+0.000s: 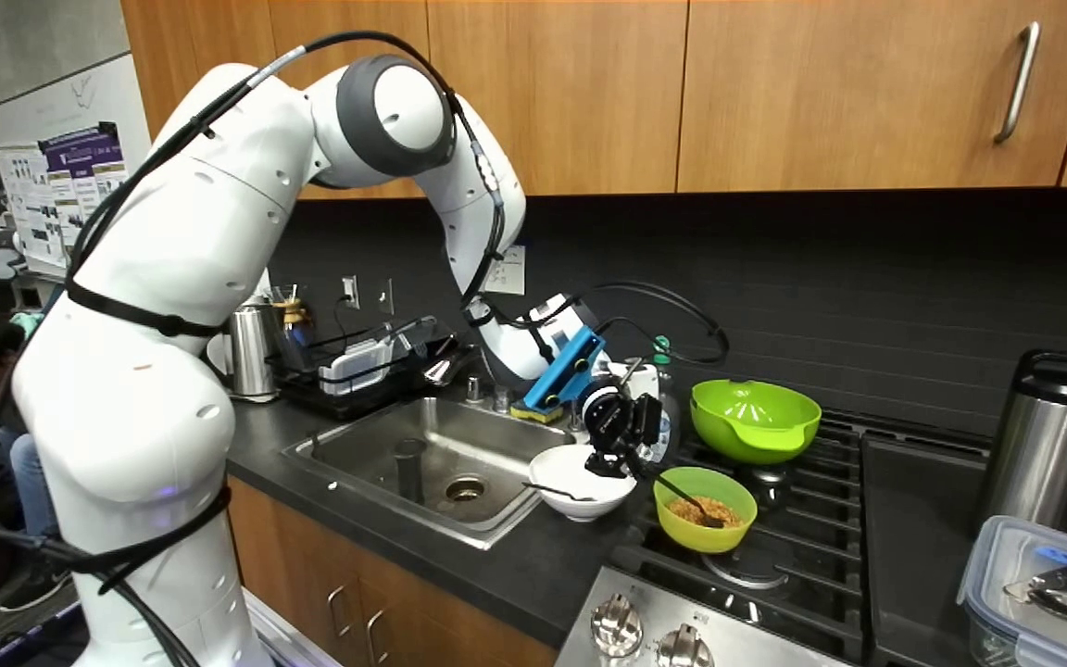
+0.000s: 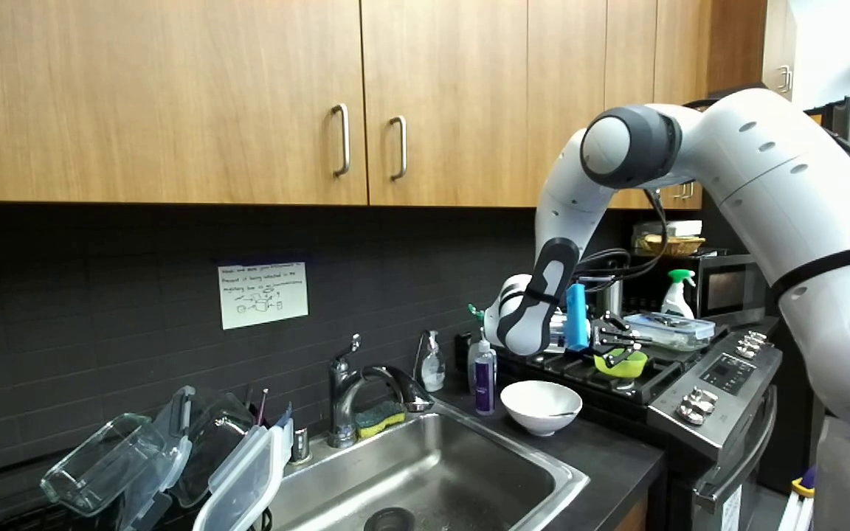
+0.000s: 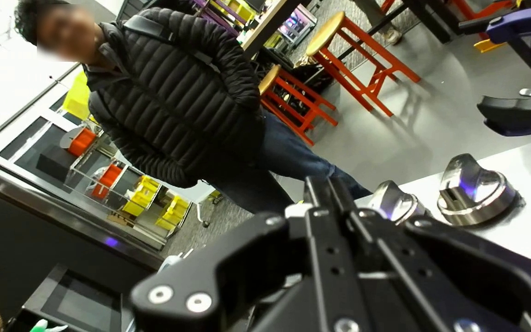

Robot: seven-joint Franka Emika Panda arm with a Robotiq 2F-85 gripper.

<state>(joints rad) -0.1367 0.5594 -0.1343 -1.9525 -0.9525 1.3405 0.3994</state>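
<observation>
Near black stove grates, the pincer clenches a slim, slanting, dark spoon.

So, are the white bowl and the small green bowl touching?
Apart. In an exterior view, a dark gap runs between the white bowl and the small green bowl.

Dark spoon — from tool into yellow-green bowl.

Above my jaws I have wooden cabinets, with a dark wall alongside. Well beyond my jaws, red-legged stools stand on a gray floor. Left of my jaws in the wrist view, I see what may be a window.
</observation>
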